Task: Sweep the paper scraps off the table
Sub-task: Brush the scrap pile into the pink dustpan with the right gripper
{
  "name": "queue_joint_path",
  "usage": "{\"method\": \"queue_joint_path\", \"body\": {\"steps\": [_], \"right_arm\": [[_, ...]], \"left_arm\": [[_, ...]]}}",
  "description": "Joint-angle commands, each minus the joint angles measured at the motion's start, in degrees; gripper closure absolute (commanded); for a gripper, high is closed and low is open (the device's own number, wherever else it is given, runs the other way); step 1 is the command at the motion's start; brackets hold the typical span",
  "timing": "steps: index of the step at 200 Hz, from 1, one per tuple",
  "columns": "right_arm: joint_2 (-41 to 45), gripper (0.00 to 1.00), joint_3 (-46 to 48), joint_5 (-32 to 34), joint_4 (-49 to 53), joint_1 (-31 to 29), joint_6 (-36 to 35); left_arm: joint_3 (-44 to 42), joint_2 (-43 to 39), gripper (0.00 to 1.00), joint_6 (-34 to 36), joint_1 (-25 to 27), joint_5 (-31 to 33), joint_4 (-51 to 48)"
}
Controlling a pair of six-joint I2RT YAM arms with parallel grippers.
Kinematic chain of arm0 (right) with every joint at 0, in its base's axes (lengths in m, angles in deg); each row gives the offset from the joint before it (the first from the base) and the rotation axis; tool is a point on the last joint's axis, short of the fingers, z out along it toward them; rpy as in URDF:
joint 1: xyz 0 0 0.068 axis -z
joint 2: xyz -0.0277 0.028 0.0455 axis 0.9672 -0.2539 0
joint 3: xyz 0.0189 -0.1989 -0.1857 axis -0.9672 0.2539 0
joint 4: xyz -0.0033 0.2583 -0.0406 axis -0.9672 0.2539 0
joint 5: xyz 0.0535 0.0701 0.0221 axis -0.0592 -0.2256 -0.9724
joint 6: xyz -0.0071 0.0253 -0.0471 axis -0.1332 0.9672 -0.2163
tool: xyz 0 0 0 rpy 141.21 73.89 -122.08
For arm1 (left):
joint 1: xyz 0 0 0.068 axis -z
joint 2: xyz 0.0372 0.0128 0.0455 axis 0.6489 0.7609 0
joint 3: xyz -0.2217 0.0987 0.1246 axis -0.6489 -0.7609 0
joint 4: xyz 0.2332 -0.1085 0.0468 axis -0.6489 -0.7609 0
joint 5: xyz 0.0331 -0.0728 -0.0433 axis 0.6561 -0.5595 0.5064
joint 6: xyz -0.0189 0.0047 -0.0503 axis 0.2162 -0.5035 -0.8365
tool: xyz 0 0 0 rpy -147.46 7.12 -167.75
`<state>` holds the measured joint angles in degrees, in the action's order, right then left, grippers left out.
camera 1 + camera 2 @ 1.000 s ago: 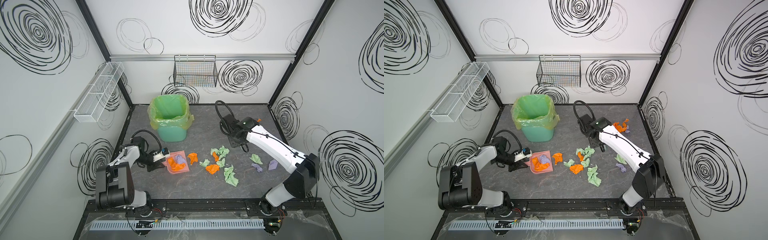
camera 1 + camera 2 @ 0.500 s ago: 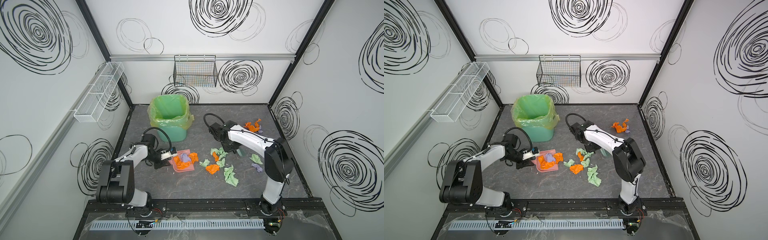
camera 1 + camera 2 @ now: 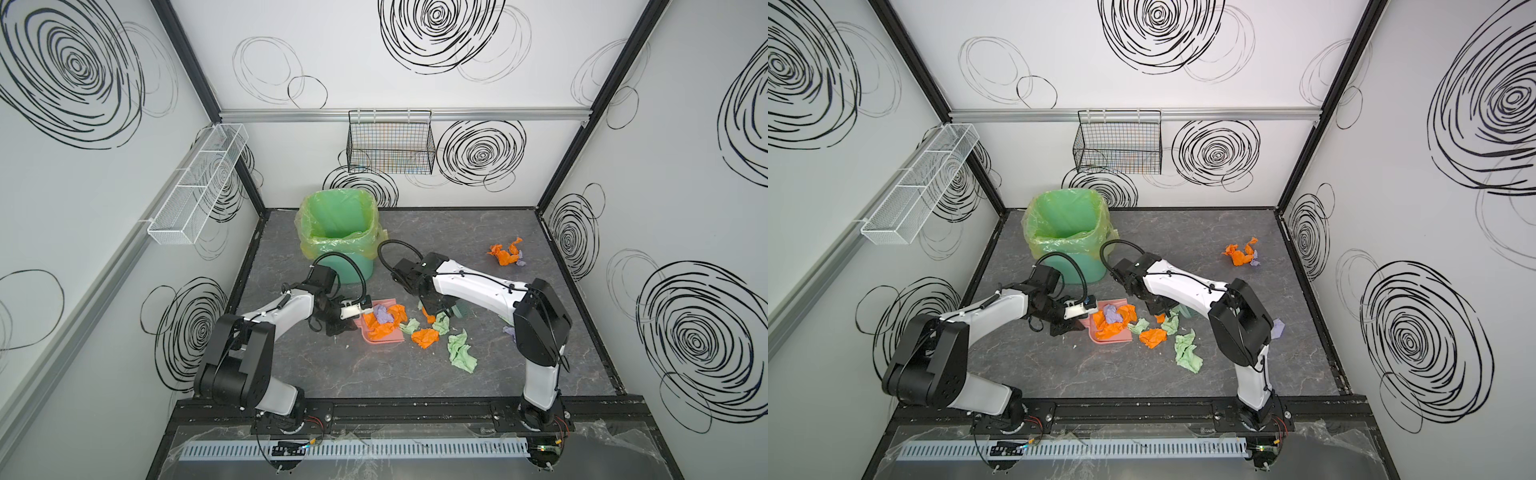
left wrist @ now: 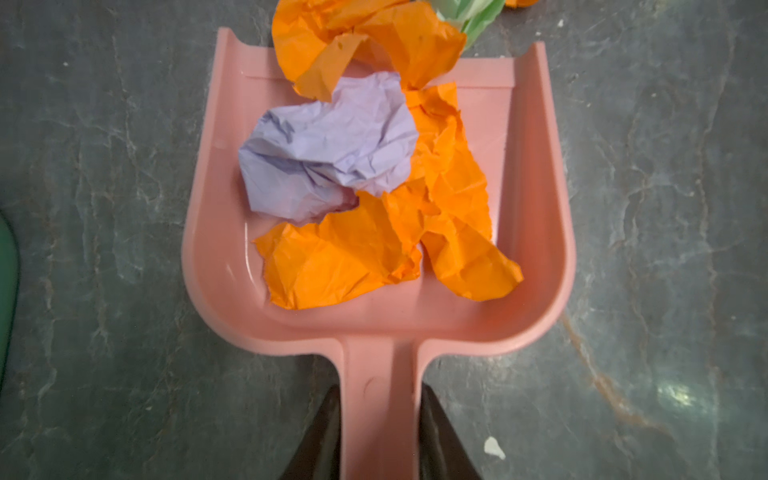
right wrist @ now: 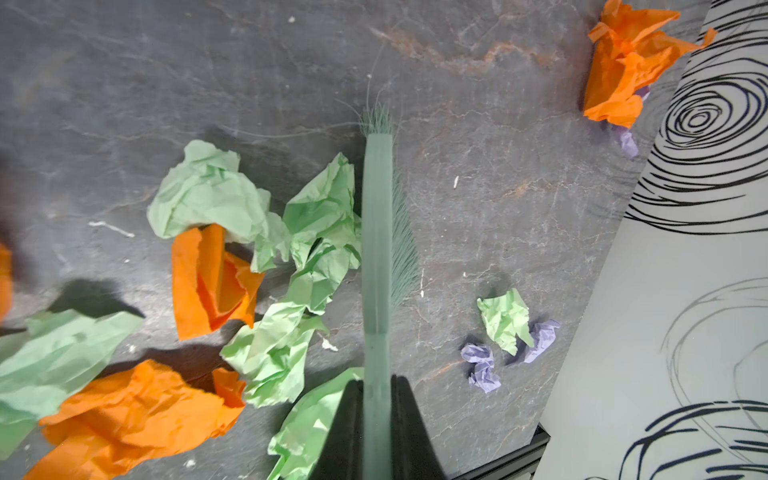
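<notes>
My left gripper (image 4: 379,399) is shut on the handle of a pink dustpan (image 4: 540,208) lying flat on the table (image 3: 415,382). In the pan lie a lilac scrap (image 4: 332,145) and orange scraps (image 4: 449,199). My right gripper (image 5: 377,382) is shut on a green brush (image 5: 377,228) whose bristles touch green scraps (image 5: 324,216). Right of the pan (image 3: 384,338) lie an orange wad (image 3: 424,336) and a green wad (image 3: 461,351). Small green and lilac scraps (image 5: 505,318) sit to the right of the brush. An orange scrap (image 3: 505,252) lies at the far right.
A green bin with a yellow-green liner (image 3: 338,232) stands at the back left, just behind the left arm. A black wire basket (image 3: 390,145) hangs on the back wall and a white mesh shelf (image 3: 199,183) on the left wall.
My left gripper slid the dustpan to the right. My right arm folded in and brought the brush left toward the scraps. An orange scrap that lay beside the pan now rests at its mouth.
</notes>
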<state>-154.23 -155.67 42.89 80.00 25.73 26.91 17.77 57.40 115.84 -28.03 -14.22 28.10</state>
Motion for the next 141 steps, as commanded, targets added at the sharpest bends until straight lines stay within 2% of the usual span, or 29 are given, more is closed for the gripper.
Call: {"method": "queue_joint_path", "body": {"steps": [1, 50, 141], "right_arm": [[-1.0, 1.00, -2.4, -4.0, 1.4, -2.0, 2.8], [-1.7, 1.00, -6.1, -7.8, -0.3, -5.8, 3.5], [-1.1, 1.00, -11.2, -12.2, -2.2, -9.3, 2.9]], "left_arm": [[0.6, 0.8, 1.00, -3.0, 2.2, 1.7, 1.7], [1.3, 1.8, 1.00, -6.3, 6.6, 1.8, 4.0], [3.5, 5.1, 1.00, -11.0, 10.9, 0.2, 7.1]]}}
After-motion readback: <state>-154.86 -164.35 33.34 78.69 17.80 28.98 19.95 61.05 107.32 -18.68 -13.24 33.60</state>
